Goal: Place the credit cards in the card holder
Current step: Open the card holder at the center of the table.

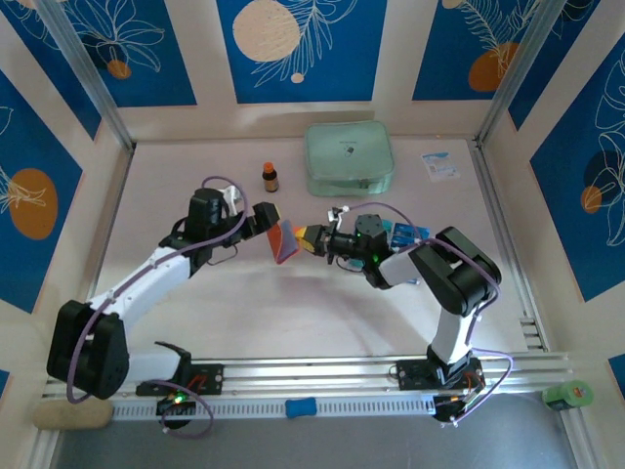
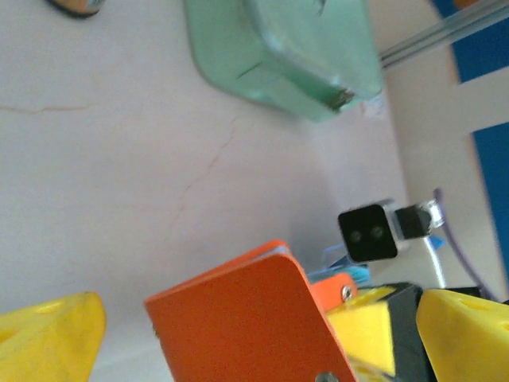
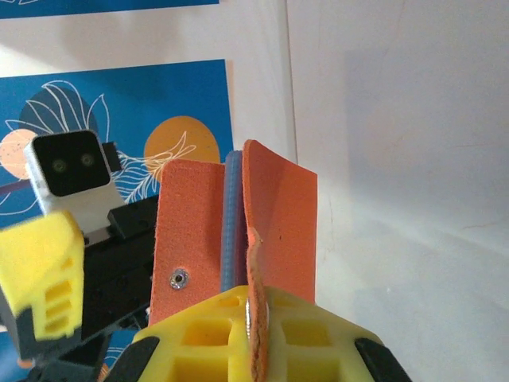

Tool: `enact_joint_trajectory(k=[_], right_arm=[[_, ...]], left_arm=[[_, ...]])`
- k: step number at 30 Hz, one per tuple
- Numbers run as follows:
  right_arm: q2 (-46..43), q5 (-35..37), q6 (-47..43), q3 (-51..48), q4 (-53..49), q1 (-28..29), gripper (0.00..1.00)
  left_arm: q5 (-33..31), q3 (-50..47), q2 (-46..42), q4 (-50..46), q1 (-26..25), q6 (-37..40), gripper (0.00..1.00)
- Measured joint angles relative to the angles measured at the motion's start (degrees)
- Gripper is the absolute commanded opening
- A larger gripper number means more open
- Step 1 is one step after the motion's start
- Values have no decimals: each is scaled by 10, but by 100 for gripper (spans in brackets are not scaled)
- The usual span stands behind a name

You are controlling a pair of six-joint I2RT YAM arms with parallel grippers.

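The holder [image 1: 283, 242] is held up on edge by one flap in the closed right claw [image 1: 309, 237], probably so that its pocket is presented. Its bluish plastic sleeves are seen edge-on inside. The left claw [image 1: 266, 221] is spread wide around it, gripping nothing. Cards are laid beside the right arm [image 1: 449, 274], with the green case [image 1: 349, 158] beyond.

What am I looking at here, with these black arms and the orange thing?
These are two robot arms bolted to a table, each ending in a two-finger gripper. One picture looks down from above; the other two come from cameras on the wrists. The right gripper is shut on an orange card holder; the left gripper is open, its fingers either side of it. On the table lie a green case, a small brown bottle, a paper slip and, by the right arm, some blue cards.
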Motion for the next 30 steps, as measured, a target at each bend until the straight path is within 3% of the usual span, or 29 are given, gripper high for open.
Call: enact_joint_trajectory(k=[14,22,30], right_arm=[[34,39,1,-16,35,18,0],[34,70,-9,-52,34,31,0],[15,113,-31,-82,14,45,0]], left_arm=[[-128,103,63,-187,-89,151,100],[-203,88,80,-234,-99,174,100],[-229,43,66,-234,-99,174,100]])
